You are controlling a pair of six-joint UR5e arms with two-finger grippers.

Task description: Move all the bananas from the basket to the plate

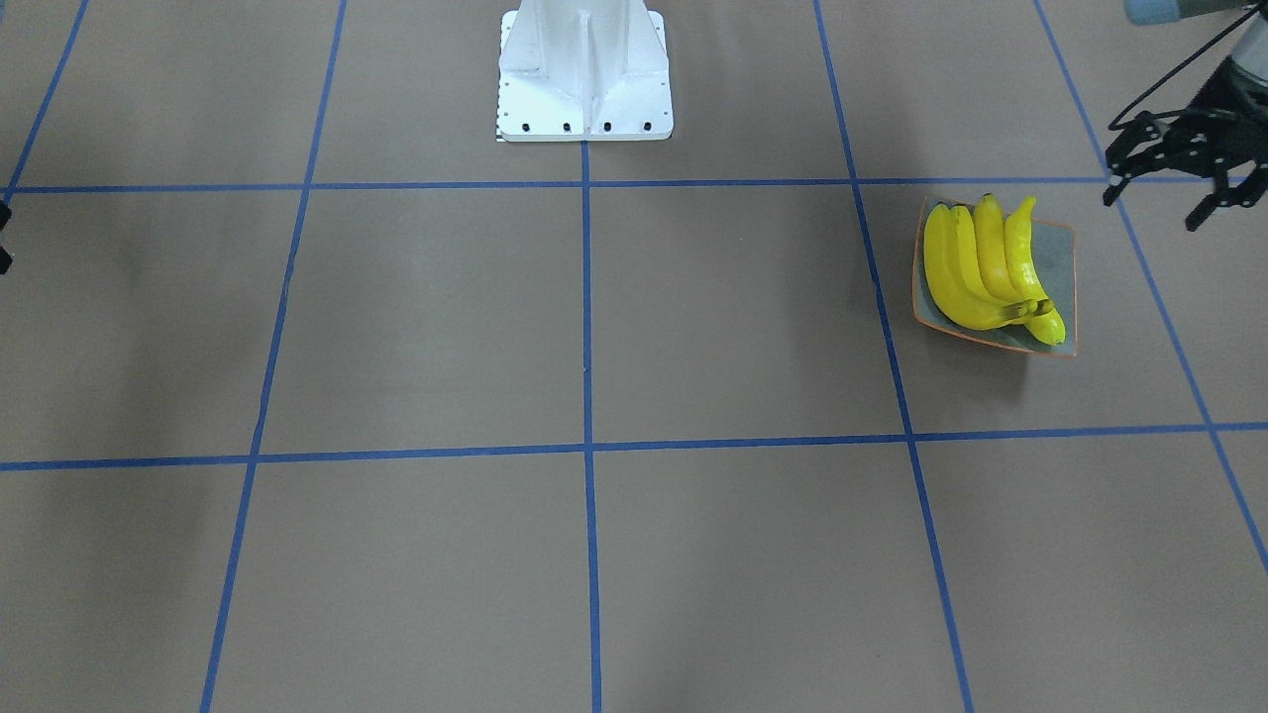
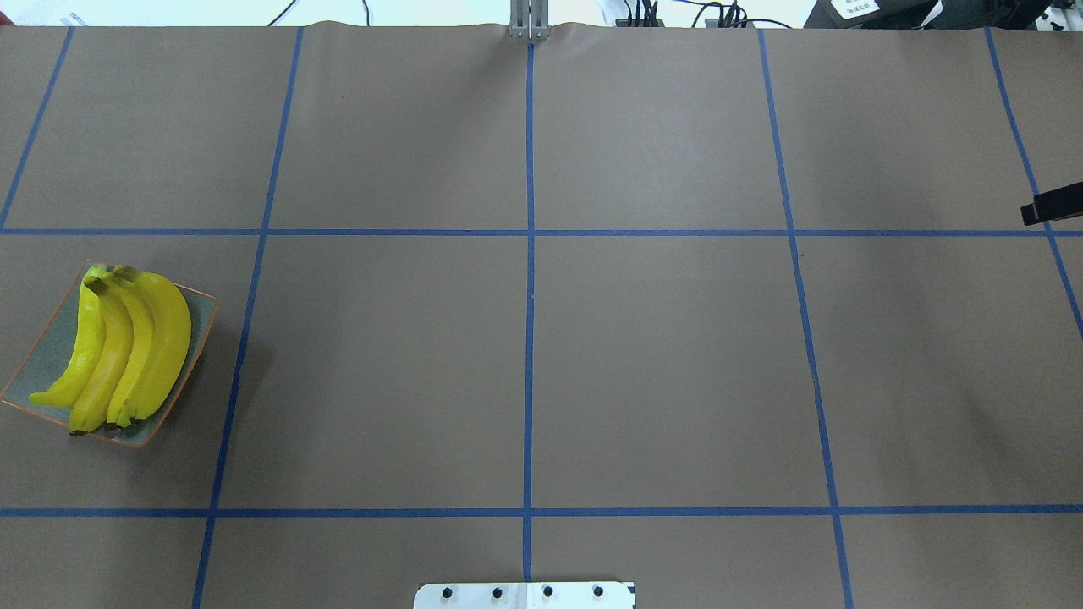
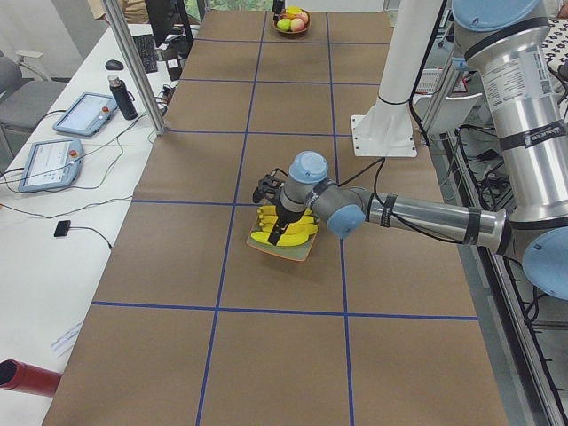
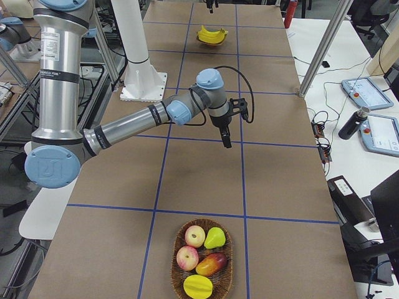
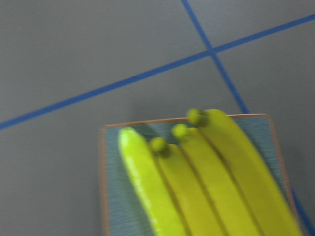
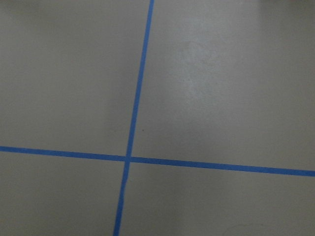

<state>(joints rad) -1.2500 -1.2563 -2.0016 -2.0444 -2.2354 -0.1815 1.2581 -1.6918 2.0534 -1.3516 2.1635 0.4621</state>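
Note:
Several yellow bananas (image 1: 981,267) lie side by side on the square grey-blue plate (image 1: 1062,259) with the orange rim. They show on the left of the overhead view (image 2: 127,347) on the plate (image 2: 203,313), and close up in the left wrist view (image 5: 197,187). My left gripper (image 1: 1157,203) hangs open and empty above the table, just beside the plate's back corner. My right gripper (image 4: 225,140) hangs over bare table far from the plate. It is open and empty.
A woven basket (image 4: 177,274) at the table's right end holds apples, a pear and other fruit; I see no banana in it. The white robot base (image 1: 584,69) stands at the table's back middle. Blue tape lines grid the brown table.

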